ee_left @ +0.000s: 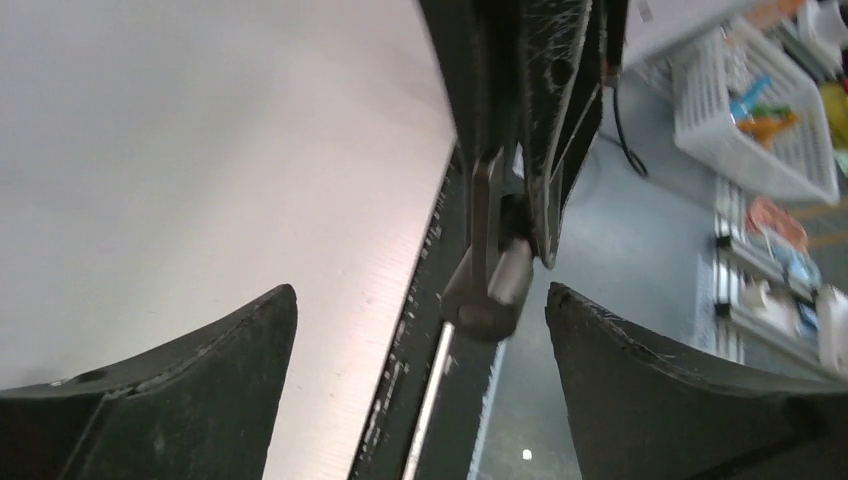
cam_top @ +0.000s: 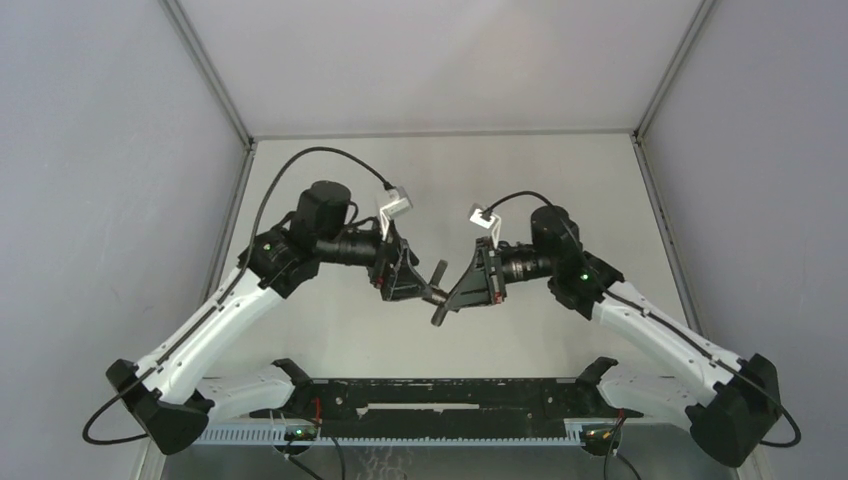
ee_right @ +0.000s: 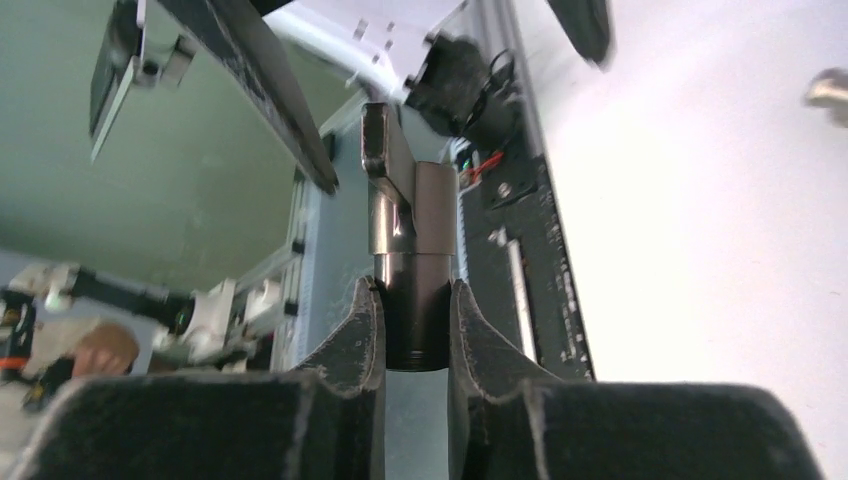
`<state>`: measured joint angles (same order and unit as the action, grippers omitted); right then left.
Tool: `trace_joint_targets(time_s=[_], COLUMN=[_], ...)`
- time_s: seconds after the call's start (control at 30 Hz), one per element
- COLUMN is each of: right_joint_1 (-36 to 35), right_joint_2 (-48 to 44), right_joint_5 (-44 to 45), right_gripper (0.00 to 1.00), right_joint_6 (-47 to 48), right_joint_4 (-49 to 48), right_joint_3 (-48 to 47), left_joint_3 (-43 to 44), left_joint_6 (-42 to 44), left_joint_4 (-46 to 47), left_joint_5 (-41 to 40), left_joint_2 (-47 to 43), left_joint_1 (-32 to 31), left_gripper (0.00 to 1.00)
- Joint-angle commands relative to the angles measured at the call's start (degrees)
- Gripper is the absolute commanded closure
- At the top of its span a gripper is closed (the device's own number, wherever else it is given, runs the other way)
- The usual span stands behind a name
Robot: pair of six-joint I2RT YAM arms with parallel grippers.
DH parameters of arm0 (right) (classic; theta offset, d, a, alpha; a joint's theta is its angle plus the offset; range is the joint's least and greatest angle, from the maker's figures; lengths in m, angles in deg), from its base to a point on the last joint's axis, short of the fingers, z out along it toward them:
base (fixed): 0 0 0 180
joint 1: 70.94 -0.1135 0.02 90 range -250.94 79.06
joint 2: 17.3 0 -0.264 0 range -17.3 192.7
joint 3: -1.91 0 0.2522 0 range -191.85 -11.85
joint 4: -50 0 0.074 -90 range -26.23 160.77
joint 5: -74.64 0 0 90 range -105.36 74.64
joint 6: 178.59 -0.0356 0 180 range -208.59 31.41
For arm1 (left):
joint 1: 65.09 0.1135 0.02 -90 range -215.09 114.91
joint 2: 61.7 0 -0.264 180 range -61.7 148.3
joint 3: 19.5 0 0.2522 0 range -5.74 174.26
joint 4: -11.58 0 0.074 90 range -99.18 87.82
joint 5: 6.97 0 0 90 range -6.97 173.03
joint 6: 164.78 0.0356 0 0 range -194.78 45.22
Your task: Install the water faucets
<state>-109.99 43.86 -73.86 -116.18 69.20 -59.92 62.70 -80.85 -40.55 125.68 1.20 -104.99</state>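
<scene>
My right gripper (cam_top: 458,292) (ee_right: 415,290) is shut on the dark cylindrical body of a grey-brown tap piece (ee_right: 414,250) and holds it in the air above the table's middle. Its thin lever (ee_right: 378,165) points away from the fingers. In the top view the tap piece (cam_top: 438,300) hangs between both grippers. My left gripper (cam_top: 420,286) (ee_left: 420,290) is open and empty, its jaws wide on either side of the tap piece (ee_left: 492,285) without touching it. A small silvery fitting (ee_right: 830,88) lies on the table at the right edge of the right wrist view.
A black rail (cam_top: 430,395) runs along the table's near edge between the arm bases. Grey walls enclose the table on the left, right and back. White baskets (ee_left: 750,110) with coloured items stand beyond the table in the left wrist view.
</scene>
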Motion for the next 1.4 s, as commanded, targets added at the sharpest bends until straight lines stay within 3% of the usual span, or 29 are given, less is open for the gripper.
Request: trace_joint_targets(time_s=[0.0,0.1,0.2,0.3,0.4,0.7,0.97,1.13,1.37], right_joint_1=[5.75,10.22,12.53,11.04,8.50,7.24,7.37,7.32,7.41], right_joint_2=[-7.27,-11.75,-15.18,-16.96,-17.35,-15.45,-14.23,-13.36,-13.63], right_joint_5=[6.08,11.35,18.08,26.43,32.94,36.67,37.28,37.90,38.02], right_gripper=[1.00,1.00,1.00,1.00,1.00,1.00,1.00,1.00,1.00], right_joint_6=[-5.97,-14.25,-24.79,-32.51,-36.20,-42.79,-45.31,-46.75,-46.26], right_joint_4=[-9.10,-16.79,-28.98,-40.16,-45.18,-52.59,-55.32,-56.94,-56.71], right_joint_3=[3.87,8.36,14.52,19.75,21.85,23.82,24.99,25.56,25.66], left_joint_3=[-0.13,-5.25,-13.71,-23.25,-27.96,-29.88,-29.83,-28.64,-28.92], left_joint_6=[-7.34,-14.57,-25.83,-39.51,-47.83,-55.59,-67.05,-68.36,-68.35], left_joint_4=[10.90,19.53,37.30,56.29,66.78,76.67,91.84,94.18,94.25], left_joint_5=[-5.74,-6.31,-7.86,-9.40,-8.56,-7.26,-1.71,-0.14,-1.34], left_joint_2=[-5.26,-7.88,-10.05,-10.22,-7.40,-2.15,4.85,7.66,7.89], left_joint_1=[3.71,5.44,5.49,5.43,4.68,2.78,2.30,1.26,1.17], left_gripper=[0.02,0.02,0.07,0.11,0.11,0.14,0.26,0.34,0.60])
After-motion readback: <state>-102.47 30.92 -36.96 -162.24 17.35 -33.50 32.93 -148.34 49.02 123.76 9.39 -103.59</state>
